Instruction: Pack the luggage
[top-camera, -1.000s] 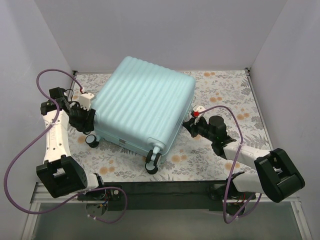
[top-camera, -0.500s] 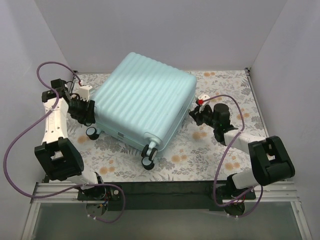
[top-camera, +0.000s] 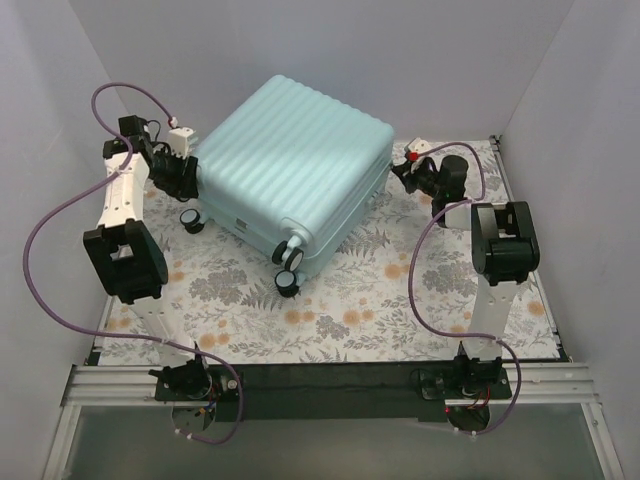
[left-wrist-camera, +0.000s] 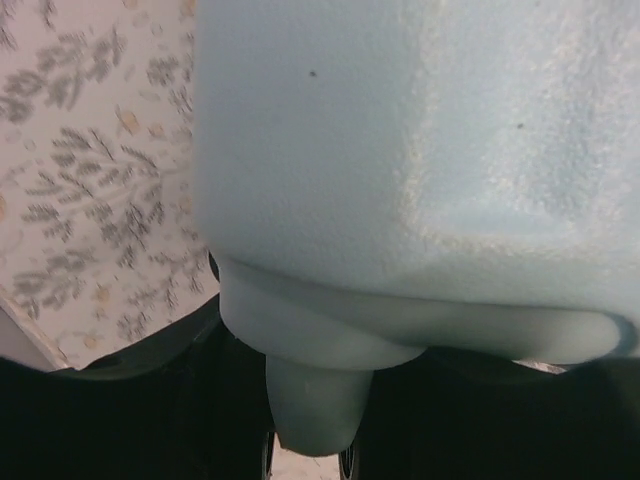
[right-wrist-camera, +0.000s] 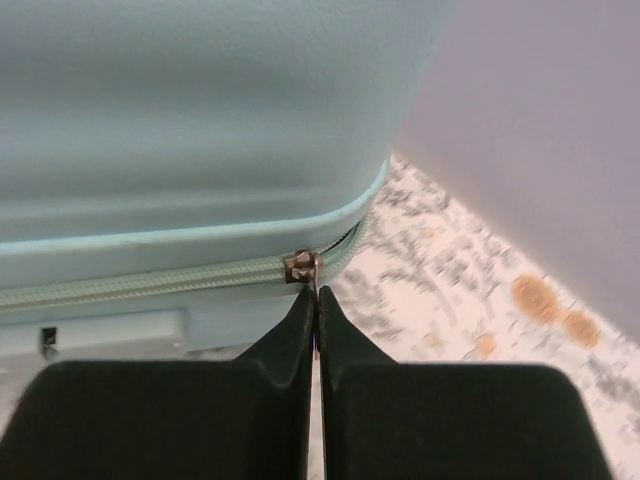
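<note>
The luggage is a large pale mint ribbed hard-shell suitcase, closed and lying flat at the back middle of the floral table. Its black wheels point toward the front. My left gripper is at its left corner. In the left wrist view the gripper is shut on a mint wheel stem under the shell. My right gripper is at the luggage's right edge. In the right wrist view it is shut on the metal zip pull of the partly closed zip.
White walls enclose the table on the left, back and right, and the back wall is close behind the luggage. Purple cables loop off both arms. The floral cloth lies bare in front of the luggage.
The luggage has slid toward the back of the table and turned a little. Both grippers moved back with it, keeping their holds on the left corner and the right zip edge.
</note>
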